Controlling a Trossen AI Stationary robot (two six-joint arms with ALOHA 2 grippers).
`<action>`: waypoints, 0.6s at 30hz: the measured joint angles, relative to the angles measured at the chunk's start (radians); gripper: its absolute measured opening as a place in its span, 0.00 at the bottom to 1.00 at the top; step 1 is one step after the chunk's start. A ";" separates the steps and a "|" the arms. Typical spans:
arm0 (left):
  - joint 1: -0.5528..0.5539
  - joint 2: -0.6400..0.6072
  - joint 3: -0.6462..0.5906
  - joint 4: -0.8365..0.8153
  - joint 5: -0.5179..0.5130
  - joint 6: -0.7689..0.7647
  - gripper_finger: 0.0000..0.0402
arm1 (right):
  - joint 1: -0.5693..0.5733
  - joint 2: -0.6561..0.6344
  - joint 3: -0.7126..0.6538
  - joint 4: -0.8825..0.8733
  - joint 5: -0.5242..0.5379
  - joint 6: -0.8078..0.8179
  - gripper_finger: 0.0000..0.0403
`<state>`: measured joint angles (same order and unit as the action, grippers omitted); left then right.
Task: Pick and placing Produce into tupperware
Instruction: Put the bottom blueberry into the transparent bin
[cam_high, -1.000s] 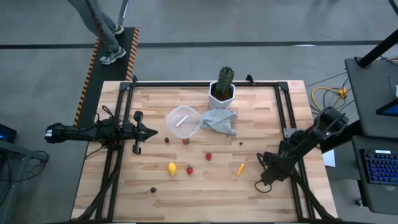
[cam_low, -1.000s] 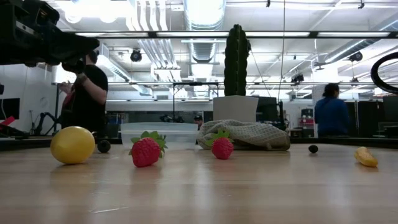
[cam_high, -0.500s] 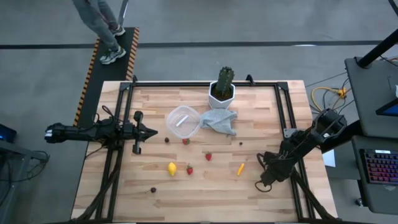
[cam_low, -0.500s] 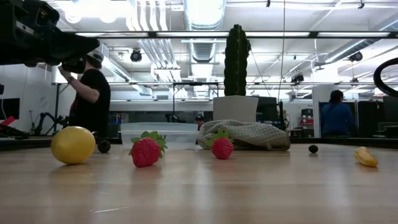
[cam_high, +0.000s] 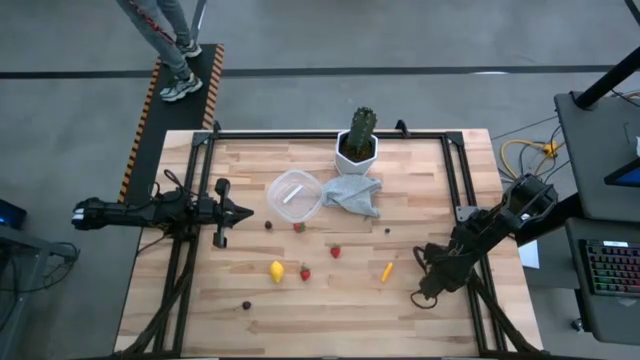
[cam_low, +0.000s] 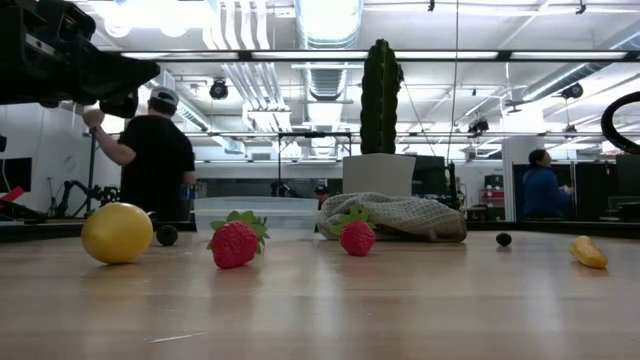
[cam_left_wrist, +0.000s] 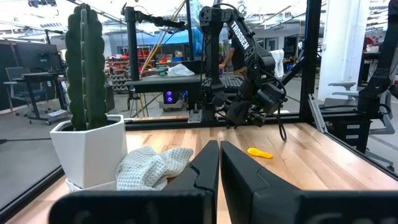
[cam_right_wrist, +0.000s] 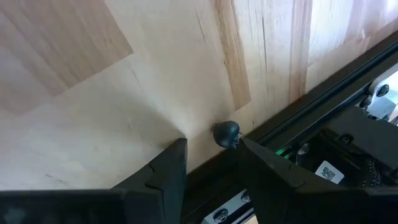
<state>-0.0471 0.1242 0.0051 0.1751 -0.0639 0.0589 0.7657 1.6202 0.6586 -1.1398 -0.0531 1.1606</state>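
Small dark round piece (cam_right_wrist: 226, 132) sits on worktop (cam_high: 330, 310) right at its edge rail, just ahead of my right gripper (cam_right_wrist: 211, 163), lined up with gap between jaws. Right jaws parted, nothing in them, not touching piece as far as I see.

Rest of produce mid-worktop: lemon (cam_high: 276, 270), strawberry (cam_high: 335, 252), carrot (cam_high: 387, 271). Tupperware (cam_high: 293, 195) further back, touching cloth (cam_high: 354, 195), cactus pot (cam_high: 357, 150) behind that.

Left gripper (cam_left_wrist: 219, 163) parked over left side, jaws clenched, empty.
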 joint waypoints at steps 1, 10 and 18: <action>0.000 0.000 0.000 0.000 0.000 0.000 0.00 | 0.000 0.001 0.000 0.001 0.002 0.000 0.34; 0.000 0.000 0.000 0.000 0.000 0.000 0.00 | 0.000 0.005 0.000 0.001 0.010 -0.006 0.30; 0.000 0.000 0.000 0.000 0.000 0.000 0.00 | 0.000 0.005 0.000 0.001 0.012 -0.017 0.28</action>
<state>-0.0471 0.1242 0.0051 0.1753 -0.0639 0.0589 0.7654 1.6253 0.6586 -1.1389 -0.0410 1.1440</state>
